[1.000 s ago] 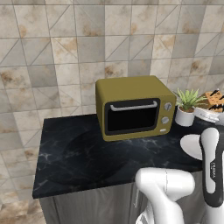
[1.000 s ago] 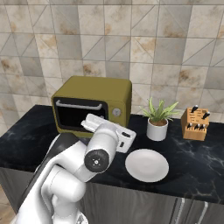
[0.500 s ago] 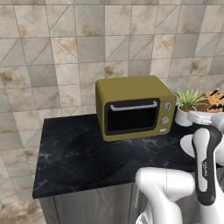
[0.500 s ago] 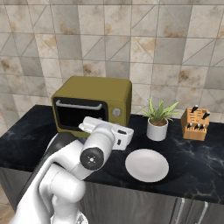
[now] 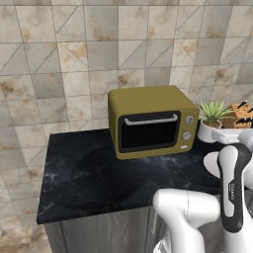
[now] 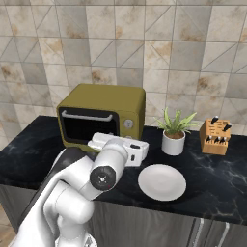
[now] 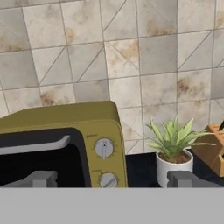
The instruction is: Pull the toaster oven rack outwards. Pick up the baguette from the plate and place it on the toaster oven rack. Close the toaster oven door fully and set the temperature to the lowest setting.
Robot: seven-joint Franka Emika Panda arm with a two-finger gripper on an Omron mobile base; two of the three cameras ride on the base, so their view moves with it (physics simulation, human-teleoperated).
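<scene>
Since a second ago the arm's forearm has swung a little left and its hand now reaches toward the toaster oven [image 6: 101, 117], which sits unmoved at the far side of the dark desk [image 5: 89, 183]. The toaster oven door [image 5: 149, 131] is shut, so the rack is hidden behind its dark glass. The white plate [image 6: 161, 182] lies bare near the front edge, right of the oven; in the left base view the arm covers most of it. A potted plant [image 6: 173, 132] and a knife block [image 6: 214, 136] stand further right. The gripper [image 7: 111, 178] is spread wide, holding and touching nothing, level with the oven's knobs [image 7: 104, 148].
</scene>
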